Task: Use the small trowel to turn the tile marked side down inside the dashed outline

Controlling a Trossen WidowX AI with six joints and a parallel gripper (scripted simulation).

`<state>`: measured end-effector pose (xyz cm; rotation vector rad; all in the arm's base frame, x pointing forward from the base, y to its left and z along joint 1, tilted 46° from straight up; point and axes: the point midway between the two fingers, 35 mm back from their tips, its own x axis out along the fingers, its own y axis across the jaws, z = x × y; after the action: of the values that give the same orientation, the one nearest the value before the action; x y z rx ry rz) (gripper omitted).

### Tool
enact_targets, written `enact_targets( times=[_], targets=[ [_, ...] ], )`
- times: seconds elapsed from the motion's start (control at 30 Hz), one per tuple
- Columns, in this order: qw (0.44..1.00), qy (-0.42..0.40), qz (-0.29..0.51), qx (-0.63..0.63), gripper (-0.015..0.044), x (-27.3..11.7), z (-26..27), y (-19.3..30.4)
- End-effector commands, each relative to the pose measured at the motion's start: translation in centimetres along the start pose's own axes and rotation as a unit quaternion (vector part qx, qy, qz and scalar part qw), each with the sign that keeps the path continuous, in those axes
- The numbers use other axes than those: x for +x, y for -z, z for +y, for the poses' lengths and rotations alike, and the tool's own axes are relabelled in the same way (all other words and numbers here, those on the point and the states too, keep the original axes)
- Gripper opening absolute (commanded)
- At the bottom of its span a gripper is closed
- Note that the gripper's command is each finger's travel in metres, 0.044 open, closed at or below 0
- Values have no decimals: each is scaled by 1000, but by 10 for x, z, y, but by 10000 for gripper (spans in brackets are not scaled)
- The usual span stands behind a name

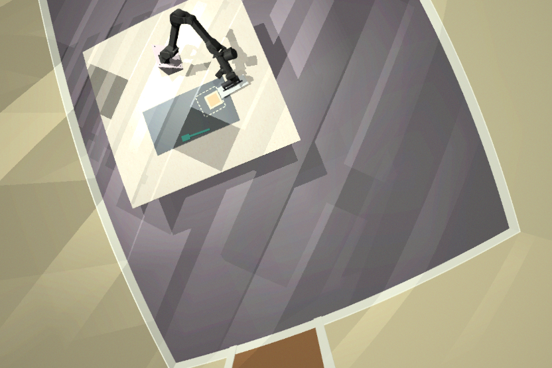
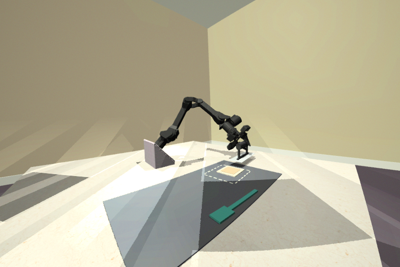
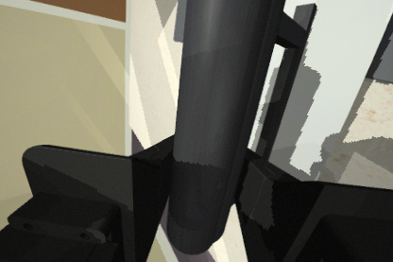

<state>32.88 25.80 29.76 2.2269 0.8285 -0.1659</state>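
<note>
One tile [image 1: 213,99] [image 2: 230,170], its peach face up with a cream border, lies flat on the mat [image 1: 174,121] [image 2: 161,212], inside the dashed outline [image 1: 196,97] [image 2: 233,183]. The hand [image 1: 229,81] [image 2: 241,145] [image 3: 205,140] is clamped on the dark round handle [image 2: 241,145] [image 3: 214,109] of the trowel, whose pale blade [image 1: 235,89] [image 2: 237,159] [image 3: 347,52] is near the tile. A green spatula-like tool [image 1: 186,137] [image 2: 222,214] lies on the mat, apart from both.

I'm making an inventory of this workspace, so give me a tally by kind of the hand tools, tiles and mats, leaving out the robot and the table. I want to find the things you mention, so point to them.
Hand tools: 2 (pale-bladed trowel [image 1: 225,93] [image 2: 236,159] [image 3: 214,85] in the pincer [image 1: 231,83] [image 2: 241,145] [image 3: 205,140]; teal paddle-shaped tool [image 1: 186,137] [image 2: 222,213])
Tiles: 1 (tile [image 1: 213,99] [image 2: 230,170] inside the dashed outline)
Mats: 1 (slate-grey mat [image 1: 169,119] [image 2: 161,209] [image 3: 384,61])
Total: 4
</note>
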Motion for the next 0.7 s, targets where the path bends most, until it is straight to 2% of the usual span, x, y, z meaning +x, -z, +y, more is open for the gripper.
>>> enact_targets(
  times=[0.0,0.67],
  targets=[
    [1000,-6,-1,2,0,4,-1,0],
    [1000,-5,-1,3,0,24,-21,0]
  ],
)
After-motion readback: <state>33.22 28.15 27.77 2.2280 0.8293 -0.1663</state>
